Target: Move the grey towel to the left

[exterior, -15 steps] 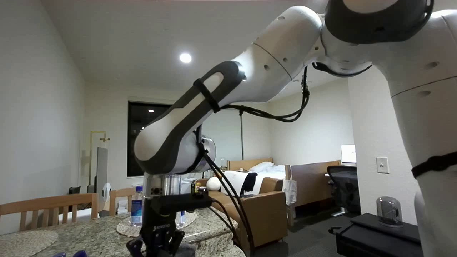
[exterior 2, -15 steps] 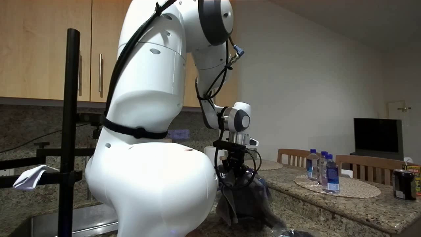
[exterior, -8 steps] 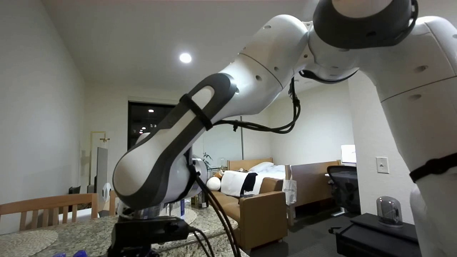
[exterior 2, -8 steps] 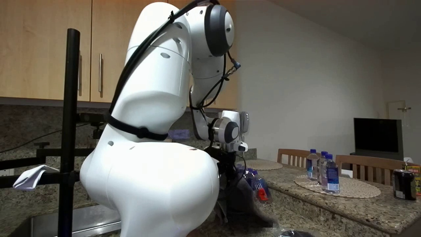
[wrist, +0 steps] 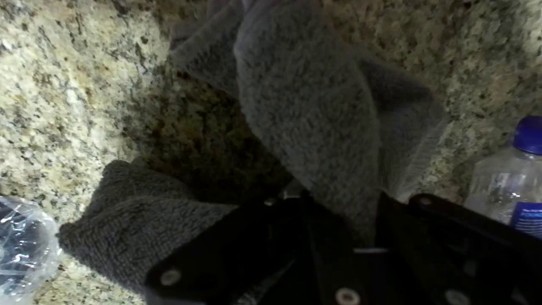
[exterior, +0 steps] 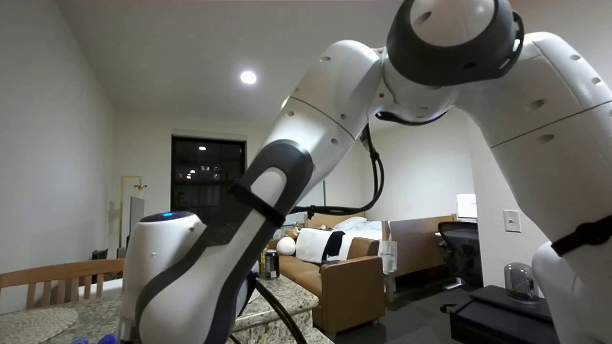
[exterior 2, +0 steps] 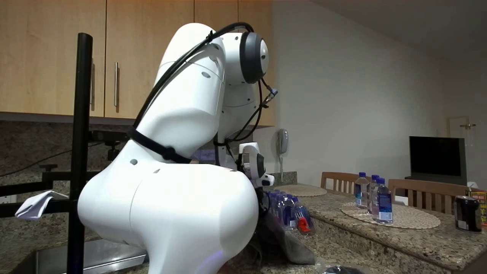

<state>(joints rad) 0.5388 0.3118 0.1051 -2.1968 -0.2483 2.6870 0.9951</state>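
Grey plush: in the wrist view my gripper [wrist: 345,205] pinches the towel [wrist: 309,101], right of the clear bag [wrist: 25,250], the cloth's long fold running up-frame from the grip. Something dark sits in the bag; farther right, a bottle [wrist: 510,182]. In an exterior view the towel [exterior 2: 298,251] ends just left of the bag; in an exterior view my arm [exterior: 325,110] shows, they don't.

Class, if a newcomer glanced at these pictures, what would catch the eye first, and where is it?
Probably the white robot arm, which looms large across both exterior views. Next, in the wrist view, would likely come the grey towel, bunched in the grip of the end effector over the speckled counter. Three blue-capped bottles on a woven mat also stand out, toward the right of an exterior view.
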